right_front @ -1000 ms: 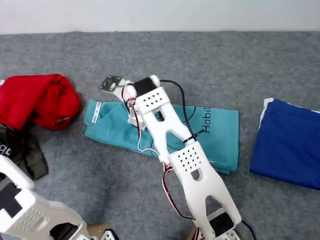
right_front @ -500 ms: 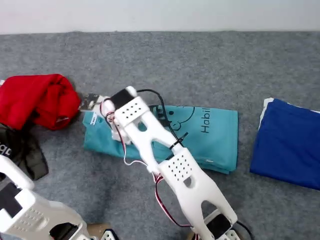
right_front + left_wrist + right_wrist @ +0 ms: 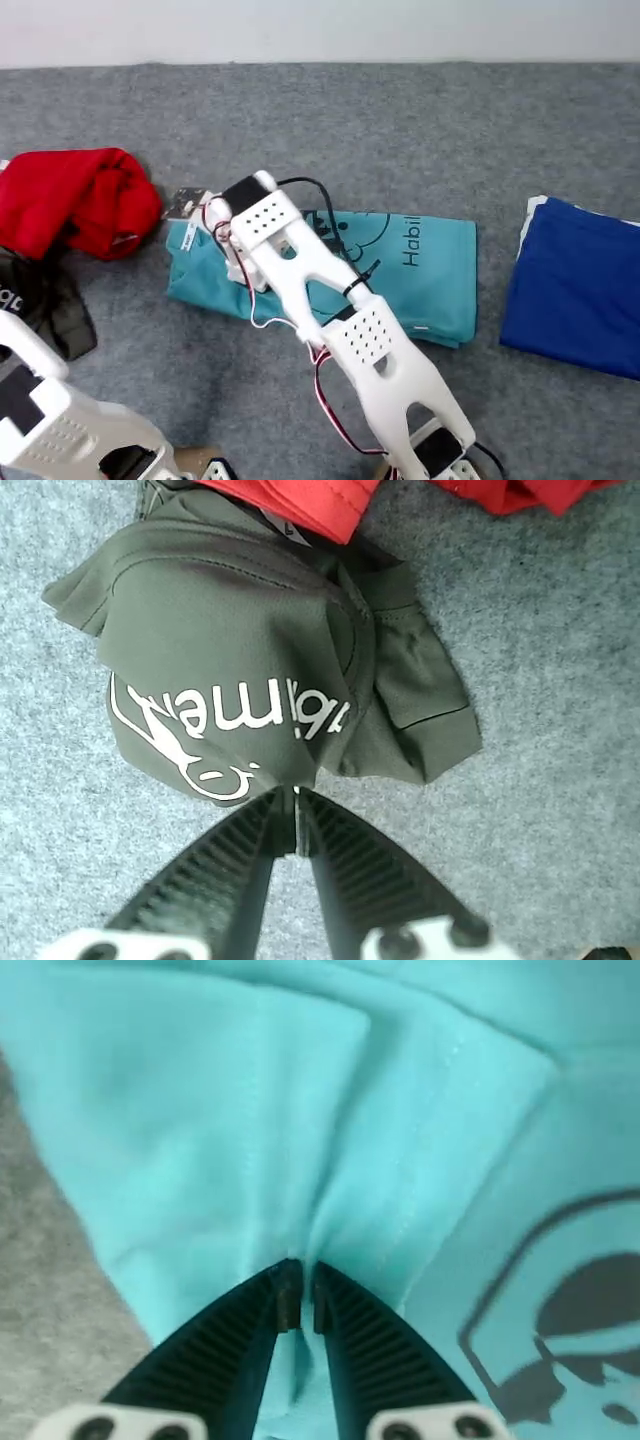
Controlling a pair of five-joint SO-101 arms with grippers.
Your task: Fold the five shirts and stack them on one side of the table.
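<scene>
A teal shirt [image 3: 430,270] lies partly folded across the middle of the grey table. My right arm [image 3: 300,260] stretches over the shirt's left end. There my right gripper [image 3: 298,1285] is shut on a pinched fold of the teal shirt [image 3: 200,1110]. A crumpled red shirt [image 3: 80,200] sits at the far left, with a dark olive shirt [image 3: 40,300] bunched just in front of it. My left gripper [image 3: 297,805] hangs shut at the near edge of the dark olive shirt [image 3: 220,650], with nothing visibly held. A folded blue shirt [image 3: 575,300] rests at the right edge.
The left arm's white base [image 3: 60,430] fills the near left corner. Bare grey carpet [image 3: 400,130] runs along the back of the table and between the teal and blue shirts. The red shirt [image 3: 320,500] borders the dark one.
My right arm has swung to the left along the teal shirt, ending over its left end. The shirt's left edge has shifted slightly left. The left arm has stayed still.
</scene>
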